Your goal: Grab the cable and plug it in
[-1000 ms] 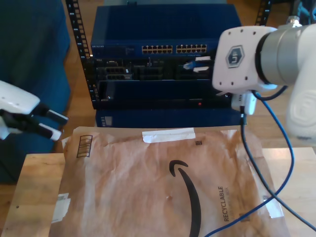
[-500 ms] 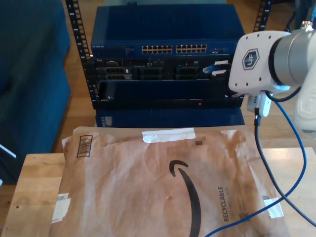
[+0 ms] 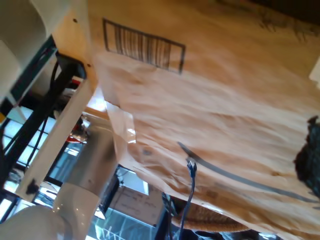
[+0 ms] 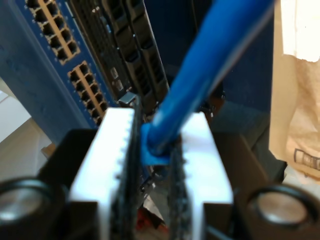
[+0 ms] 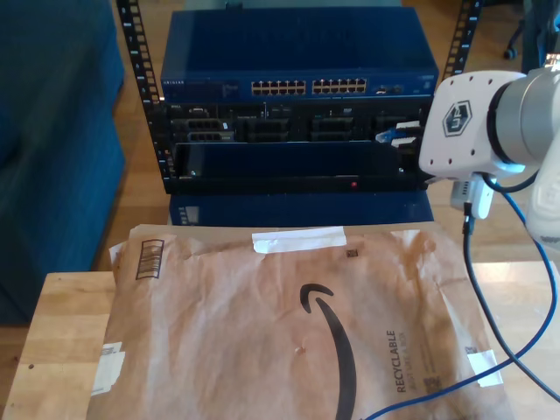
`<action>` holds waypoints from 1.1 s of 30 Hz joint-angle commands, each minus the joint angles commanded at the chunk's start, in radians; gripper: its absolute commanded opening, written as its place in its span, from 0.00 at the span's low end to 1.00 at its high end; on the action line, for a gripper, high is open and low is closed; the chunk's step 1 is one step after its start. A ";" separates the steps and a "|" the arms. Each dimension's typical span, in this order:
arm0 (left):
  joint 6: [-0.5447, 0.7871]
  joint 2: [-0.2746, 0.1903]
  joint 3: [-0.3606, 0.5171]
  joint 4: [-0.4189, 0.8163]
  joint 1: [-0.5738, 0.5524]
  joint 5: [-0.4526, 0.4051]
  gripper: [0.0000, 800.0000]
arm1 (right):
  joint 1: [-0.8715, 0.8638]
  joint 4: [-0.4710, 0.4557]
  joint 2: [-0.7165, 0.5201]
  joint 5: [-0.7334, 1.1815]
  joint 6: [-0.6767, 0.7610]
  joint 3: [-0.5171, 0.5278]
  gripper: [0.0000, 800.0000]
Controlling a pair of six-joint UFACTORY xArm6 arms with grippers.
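While my second gripper (image 4: 155, 165) presses its jaws narrowly onto the cable (image 4: 210, 65), my first gripper's jaws stand wide open.

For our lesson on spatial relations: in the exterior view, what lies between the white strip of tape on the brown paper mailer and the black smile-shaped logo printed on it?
Bare brown paper mailer, in the exterior view. Nothing rests between the white tape strip and the black smile logo.

Brown paper mailer (image 5: 289, 324) before blue rack switch (image 5: 297, 52)
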 joint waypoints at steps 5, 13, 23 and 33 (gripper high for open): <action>0.078 -0.012 0.034 0.087 0.087 -0.028 1.00 | 0.000 0.000 -0.002 0.000 0.000 0.003 0.00; 0.209 -0.055 0.204 0.178 0.233 -0.181 1.00 | -0.003 0.000 -0.003 0.000 0.000 0.017 0.00; 0.339 -0.157 0.319 0.236 0.376 -0.219 1.00 | -0.003 0.000 -0.006 0.000 0.000 0.031 0.00; 0.342 -0.298 0.471 0.322 0.399 -0.245 1.00 | -0.003 0.000 -0.014 0.002 0.000 0.040 0.00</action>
